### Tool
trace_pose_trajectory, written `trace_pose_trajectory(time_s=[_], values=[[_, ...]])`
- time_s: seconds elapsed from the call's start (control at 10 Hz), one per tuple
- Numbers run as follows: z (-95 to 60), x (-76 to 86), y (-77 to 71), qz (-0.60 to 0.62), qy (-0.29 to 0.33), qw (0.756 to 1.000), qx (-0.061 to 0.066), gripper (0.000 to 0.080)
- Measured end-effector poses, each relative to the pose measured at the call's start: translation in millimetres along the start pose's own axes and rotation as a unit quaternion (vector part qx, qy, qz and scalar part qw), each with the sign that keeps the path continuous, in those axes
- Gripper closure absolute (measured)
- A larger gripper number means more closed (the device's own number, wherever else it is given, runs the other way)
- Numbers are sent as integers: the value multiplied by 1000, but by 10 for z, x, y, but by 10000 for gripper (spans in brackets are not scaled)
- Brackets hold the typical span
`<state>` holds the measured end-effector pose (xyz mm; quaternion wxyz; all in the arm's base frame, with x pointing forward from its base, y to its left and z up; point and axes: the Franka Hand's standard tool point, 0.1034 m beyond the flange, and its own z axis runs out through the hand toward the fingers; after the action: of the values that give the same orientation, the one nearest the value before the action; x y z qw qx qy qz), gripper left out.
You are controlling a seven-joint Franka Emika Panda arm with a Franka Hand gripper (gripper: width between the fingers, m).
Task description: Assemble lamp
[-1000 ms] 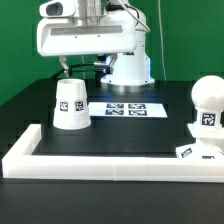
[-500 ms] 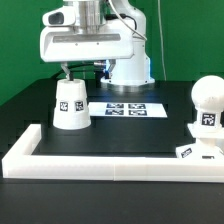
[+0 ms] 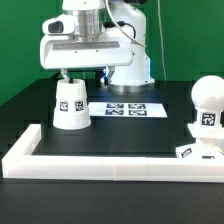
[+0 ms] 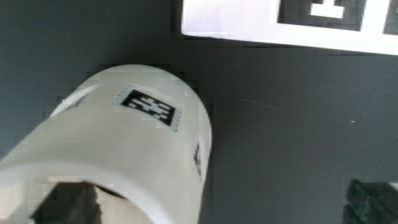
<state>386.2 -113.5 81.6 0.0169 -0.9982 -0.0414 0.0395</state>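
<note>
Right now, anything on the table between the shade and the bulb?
Yes: the marker board lies flat between the shade and the bulb in the exterior view. The rest of that stretch is bare black table.

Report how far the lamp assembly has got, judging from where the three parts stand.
Done: the bulb is on the base. The shade stands alone at the exterior view's left; the bulb sits at the right on the base, whether seated I cannot tell. In hand: the gripper has a finger inside the shade's open top, holding nothing; the wrist view shows the shade beneath it. Left: grasping the shade and fitting it over the bulb.
</note>
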Motion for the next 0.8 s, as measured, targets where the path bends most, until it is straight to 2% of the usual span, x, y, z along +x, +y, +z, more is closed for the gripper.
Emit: trace_pose_trajectory(time_s=[0.2,0.3,0.4,0.5,0.6,0.7,0.8], values=[[2,16,4,0,-1,1000,0,367],[-12,38,9,-1,1,1000,-1,367],[-18,46,15,-1,2,1000,-1,503],[-19,48,18,0,3,1000,-2,685],[-18,47,17,0,3,1000,-2,685],[-30,58,17,-1,5,1000,-2,749],[-30,59,17,-1,5,1000,-2,754]])
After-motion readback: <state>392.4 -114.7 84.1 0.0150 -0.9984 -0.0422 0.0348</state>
